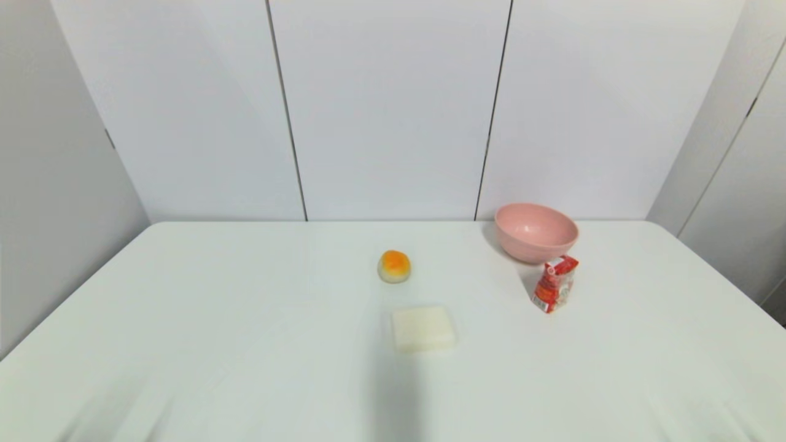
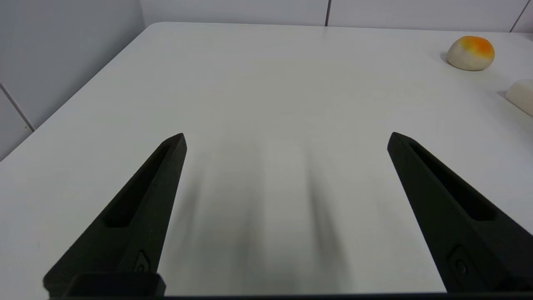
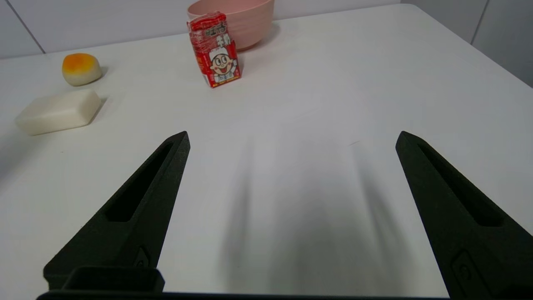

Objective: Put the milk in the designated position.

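Red milk [image 3: 215,50] beyond spread right tool [image 3: 291,139]

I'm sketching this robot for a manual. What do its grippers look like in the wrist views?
The left gripper and right gripper look alike: two long matte black fingers tapering to points, each with an elongated recessed slot along it. No cables are visible, and the arms themselves are out of view.
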Tool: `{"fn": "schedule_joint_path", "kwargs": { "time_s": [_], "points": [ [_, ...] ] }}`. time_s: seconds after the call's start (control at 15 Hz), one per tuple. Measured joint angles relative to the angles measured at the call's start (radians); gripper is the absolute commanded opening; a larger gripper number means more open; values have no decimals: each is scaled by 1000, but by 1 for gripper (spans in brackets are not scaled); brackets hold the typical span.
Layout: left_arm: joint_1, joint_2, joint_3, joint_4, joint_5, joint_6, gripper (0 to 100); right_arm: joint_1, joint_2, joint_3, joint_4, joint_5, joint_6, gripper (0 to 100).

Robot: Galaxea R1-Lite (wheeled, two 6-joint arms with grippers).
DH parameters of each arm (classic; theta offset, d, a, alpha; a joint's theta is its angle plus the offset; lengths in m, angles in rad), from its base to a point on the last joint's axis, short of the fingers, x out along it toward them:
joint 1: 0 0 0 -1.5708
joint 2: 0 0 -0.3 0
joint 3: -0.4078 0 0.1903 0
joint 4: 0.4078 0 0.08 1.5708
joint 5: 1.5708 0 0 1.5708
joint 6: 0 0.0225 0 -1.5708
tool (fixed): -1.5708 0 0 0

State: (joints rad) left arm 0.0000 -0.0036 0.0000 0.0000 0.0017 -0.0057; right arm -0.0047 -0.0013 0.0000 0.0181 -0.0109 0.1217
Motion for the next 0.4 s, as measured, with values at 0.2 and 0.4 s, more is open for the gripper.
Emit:
{"fn": "schedule_joint_path", "kwargs": {
  "time_s": [0.2,0.4],
  "points": [
    [0,0,0,0,0,0,100,0,0,0,-1,0,-9,100],
    [0,0,0,0,0,0,100,0,0,0,0,-2,9,100]
  ]
}}
